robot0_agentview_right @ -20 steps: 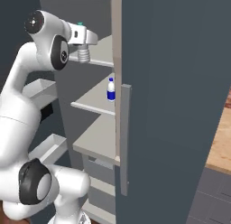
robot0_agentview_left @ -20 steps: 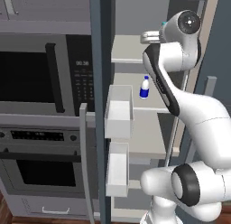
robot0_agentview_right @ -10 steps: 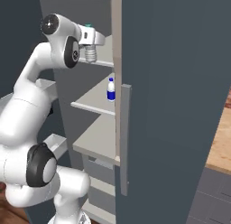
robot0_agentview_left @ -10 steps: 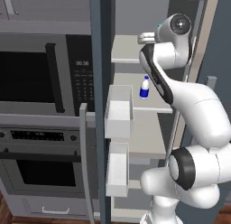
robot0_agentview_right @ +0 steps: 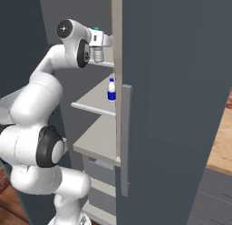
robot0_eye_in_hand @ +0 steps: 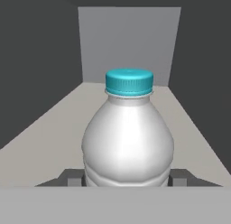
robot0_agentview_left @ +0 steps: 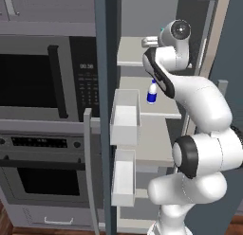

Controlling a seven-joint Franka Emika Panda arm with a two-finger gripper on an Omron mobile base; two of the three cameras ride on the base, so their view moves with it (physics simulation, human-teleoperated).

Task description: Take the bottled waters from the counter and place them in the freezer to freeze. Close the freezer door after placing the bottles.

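Pale shelves (robot0_agentview_left: 156, 122) line the open freezer (robot0_agentview_right: 97, 106), whose slate-blue door (robot0_agentview_left: 105, 111) with white bins stands swung wide beside the built-in oven (robot0_agentview_left: 42, 182). Up at the top shelf the gripper (robot0_eye_in_hand: 128, 177) is clamped on the white bottle with the teal cap (robot0_eye_in_hand: 128, 133), one dark fingertip (robot0_eye_in_hand: 72, 176) pressed to each side of its body, holding it upright. On the shelf below, the blue-labelled bottle (robot0_agentview_right: 111, 90) stands upright by itself.

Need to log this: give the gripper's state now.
Gripper: shut on the teal-capped bottle, held upright over a freezer shelf.
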